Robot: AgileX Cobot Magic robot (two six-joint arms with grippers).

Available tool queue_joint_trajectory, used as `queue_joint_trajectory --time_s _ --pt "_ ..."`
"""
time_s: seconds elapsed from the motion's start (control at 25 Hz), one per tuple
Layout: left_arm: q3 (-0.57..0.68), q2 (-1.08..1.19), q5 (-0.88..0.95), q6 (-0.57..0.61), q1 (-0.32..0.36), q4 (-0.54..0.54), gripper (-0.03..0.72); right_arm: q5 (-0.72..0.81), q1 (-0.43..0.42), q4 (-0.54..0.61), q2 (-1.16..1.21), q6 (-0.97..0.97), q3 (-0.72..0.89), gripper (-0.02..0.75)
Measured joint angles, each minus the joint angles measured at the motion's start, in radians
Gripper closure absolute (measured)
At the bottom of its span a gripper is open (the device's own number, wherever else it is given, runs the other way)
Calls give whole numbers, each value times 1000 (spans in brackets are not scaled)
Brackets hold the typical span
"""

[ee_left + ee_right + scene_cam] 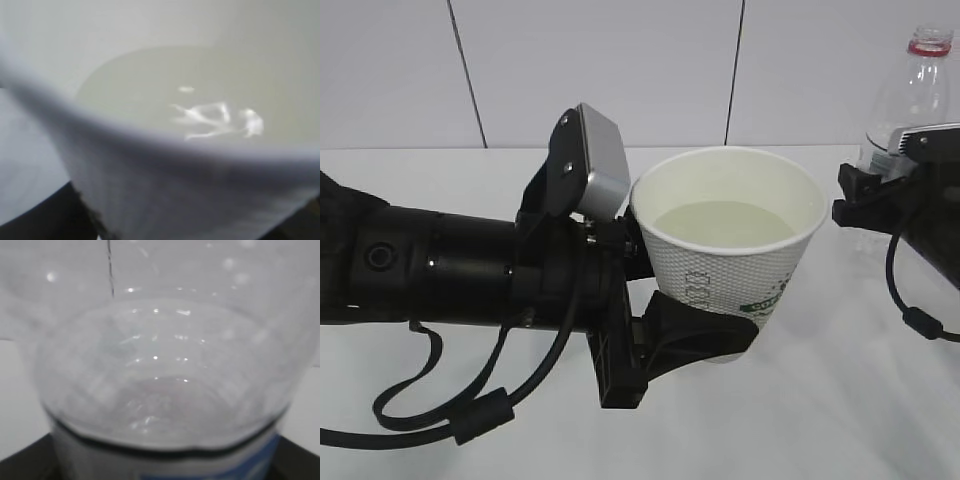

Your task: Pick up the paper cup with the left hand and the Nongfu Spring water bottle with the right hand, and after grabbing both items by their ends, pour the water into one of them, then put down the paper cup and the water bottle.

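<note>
Exterior view, left tool (695, 300) clasping paper cup (725, 250), right tool (880, 195) seemingly gripping bottle (920, 85)

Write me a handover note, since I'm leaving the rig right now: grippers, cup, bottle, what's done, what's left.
Left hand: fingers shut on the paper cup, upright, clear of the table.
Right hand: at the Nongfu Spring water bottle, upright at the right edge, uncapped; it appears gripped.
Done: both picked up; the water is in the cup, roughly half full.
Left: set cup and bottle down and release.
</note>
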Motion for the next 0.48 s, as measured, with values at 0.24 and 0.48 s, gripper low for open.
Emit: queue_joint_trajectory --time_s 0.24,0.48 --pt "0 0 0 0 0 0 182 -10 0 0 71 0 -36 245" --pt "0 0 0 0 0 0 182 -28 0 0 132 0 -81 245"
